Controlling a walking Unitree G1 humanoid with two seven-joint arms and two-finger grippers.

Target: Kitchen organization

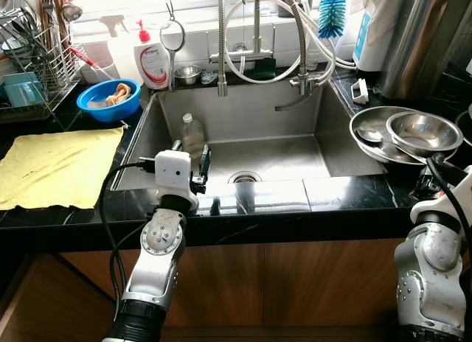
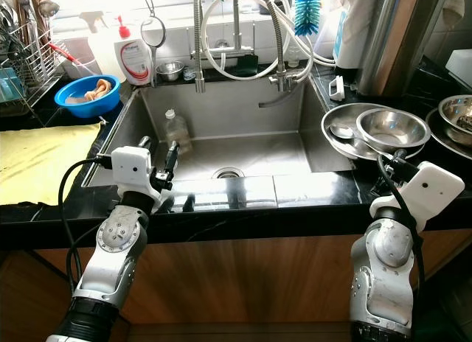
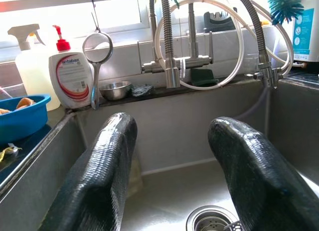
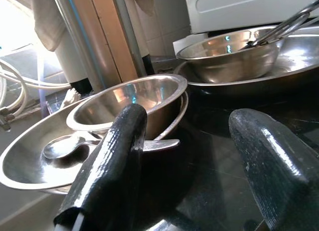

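Observation:
My left gripper (image 1: pixel 190 154) hangs open over the front left of the steel sink (image 1: pixel 295 161), its fingers (image 3: pixel 99 176) empty. A small clear bottle (image 1: pixel 192 132) stands inside the sink just beyond it. On the right counter a steel bowl (image 1: pixel 424 132) rests in a wide steel dish (image 1: pixel 365 124) together with a spoon (image 4: pixel 62 146). My right gripper (image 4: pixel 194 156) is open low at the counter's front edge, a short way from that bowl (image 4: pixel 129 104). A second bowl (image 2: pixel 459 110) in another dish sits further right.
A yellow cloth (image 1: pixel 55 165) lies on the left counter, with a blue bowl (image 1: pixel 109 99) and a dish rack (image 1: pixel 29 69) behind it. A soap bottle (image 1: pixel 153 62), hanging strainer (image 1: pixel 172 36), small steel bowl (image 1: pixel 187 74) and hose faucet (image 1: pixel 295 32) line the back ledge.

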